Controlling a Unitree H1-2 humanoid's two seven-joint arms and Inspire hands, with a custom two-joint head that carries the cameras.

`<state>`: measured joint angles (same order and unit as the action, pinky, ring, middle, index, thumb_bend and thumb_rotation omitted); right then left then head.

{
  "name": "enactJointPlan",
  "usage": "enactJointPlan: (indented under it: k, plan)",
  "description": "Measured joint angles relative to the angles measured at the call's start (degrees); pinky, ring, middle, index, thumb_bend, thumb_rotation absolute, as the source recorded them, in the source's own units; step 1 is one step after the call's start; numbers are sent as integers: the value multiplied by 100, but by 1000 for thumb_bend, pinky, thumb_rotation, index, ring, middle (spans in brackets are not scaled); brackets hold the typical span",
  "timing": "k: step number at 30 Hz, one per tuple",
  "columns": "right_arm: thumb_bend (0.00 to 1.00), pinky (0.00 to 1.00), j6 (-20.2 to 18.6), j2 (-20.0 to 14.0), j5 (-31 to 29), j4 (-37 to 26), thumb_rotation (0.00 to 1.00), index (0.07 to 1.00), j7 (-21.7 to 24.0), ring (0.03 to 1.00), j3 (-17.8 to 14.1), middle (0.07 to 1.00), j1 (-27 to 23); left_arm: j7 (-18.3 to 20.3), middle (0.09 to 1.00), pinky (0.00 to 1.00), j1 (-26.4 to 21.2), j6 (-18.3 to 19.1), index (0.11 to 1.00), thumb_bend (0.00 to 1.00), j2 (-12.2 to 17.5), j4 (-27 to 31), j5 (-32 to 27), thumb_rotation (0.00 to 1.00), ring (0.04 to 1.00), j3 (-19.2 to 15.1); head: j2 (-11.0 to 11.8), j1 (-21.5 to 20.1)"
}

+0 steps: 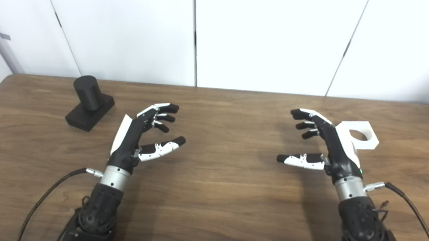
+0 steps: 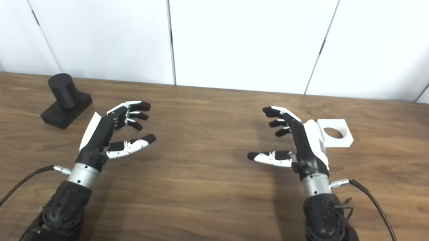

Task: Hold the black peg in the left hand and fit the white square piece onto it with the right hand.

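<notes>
A bare lab test bench: wooden table (image 1: 208, 196) against plain white wall panels (image 1: 274, 37).

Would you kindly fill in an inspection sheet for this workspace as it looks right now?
Surface: wooden table, dark brown grain.
Job's things: black peg upright on its base, far left; white square piece with round hole, lying flat, far right, behind the right hand.
Clutter: nothing seen.
Hands: left hand open, empty; right hand open, empty, palms facing each other.
Cables: black cable at left wrist; another at right wrist.
Surroundings: white wall panels.
</notes>
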<state>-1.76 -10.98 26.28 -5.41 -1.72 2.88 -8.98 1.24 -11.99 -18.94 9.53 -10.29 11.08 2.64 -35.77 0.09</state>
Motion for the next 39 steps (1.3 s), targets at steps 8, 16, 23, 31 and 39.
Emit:
enactJointPlan:
  k: [8, 16, 23, 31, 39]
  plan:
    - [747, 561, 1, -1, -3, 0, 79, 743, 0, 693, 0, 760, 0, -3, 759, 565, -1, 0, 729, 654, 0, 0, 8, 107, 694, 9, 18, 44]
    - [751, 562, 1, -5, -10, 0, 81, 742, 0, 694, -2, 759, 0, -8, 758, 550, -1, 0, 722, 658, -3, -1, 70, 99, 693, 34, 44, 290]
    - [751, 557, 95, -179, -140, 9, 56, 735, 10, 684, -43, 754, 3, -49, 760, 533, 1, 20, 719, 661, -162, 5, 232, 164, 687, 106, 210, 1361]
    - [738, 597, 177, -346, -266, 12, 3, 748, 31, 700, -130, 774, 50, -131, 783, 559, -2, 21, 712, 647, -360, -22, 449, 150, 726, 231, 509, 1898]
    - [750, 586, -59, -342, -336, -64, 0, 753, 153, 708, -146, 779, 119, -244, 791, 569, -4, 21, 707, 650, -451, -209, 522, 135, 739, 286, 878, 2056]
